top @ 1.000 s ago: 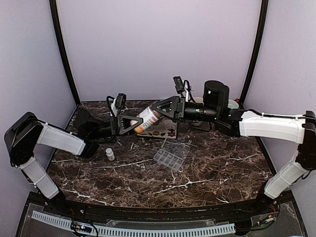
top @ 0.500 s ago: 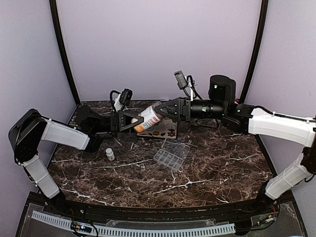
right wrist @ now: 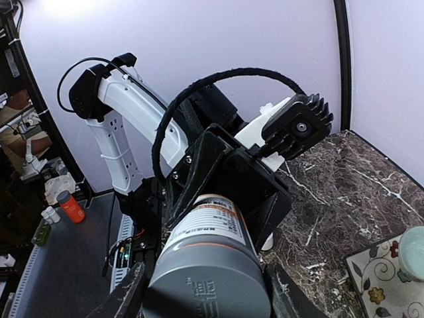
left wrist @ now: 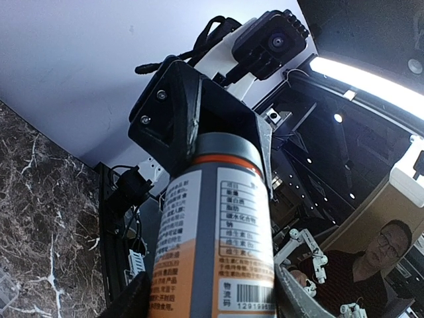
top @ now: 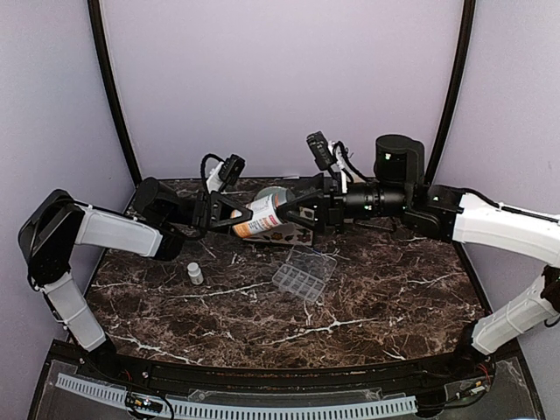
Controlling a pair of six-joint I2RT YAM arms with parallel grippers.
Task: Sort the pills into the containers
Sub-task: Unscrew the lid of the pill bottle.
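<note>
The orange grey-capped bottle (top: 259, 216) is held tilted above the back of the table between both arms. My left gripper (top: 229, 213) is shut on its labelled body (left wrist: 212, 252); its fingers flank the label in the left wrist view. My right gripper (top: 294, 210) is shut around the grey cap (right wrist: 205, 288), a finger (right wrist: 122, 295) on each side. The clear pill box (top: 304, 273) lies open in the middle of the table, its compartments in two rows. The pills are too small to see.
A tiny white bottle (top: 195, 274) stands left of the pill box. A floral mat (top: 293, 231) lies below the held bottle, with a pale round cup (right wrist: 414, 252) on it. Purple walls close in the back and sides.
My right gripper stayed closed around the cap. My left arm shifted right and up with the bottle. The pill box and the tiny white bottle have not moved.
</note>
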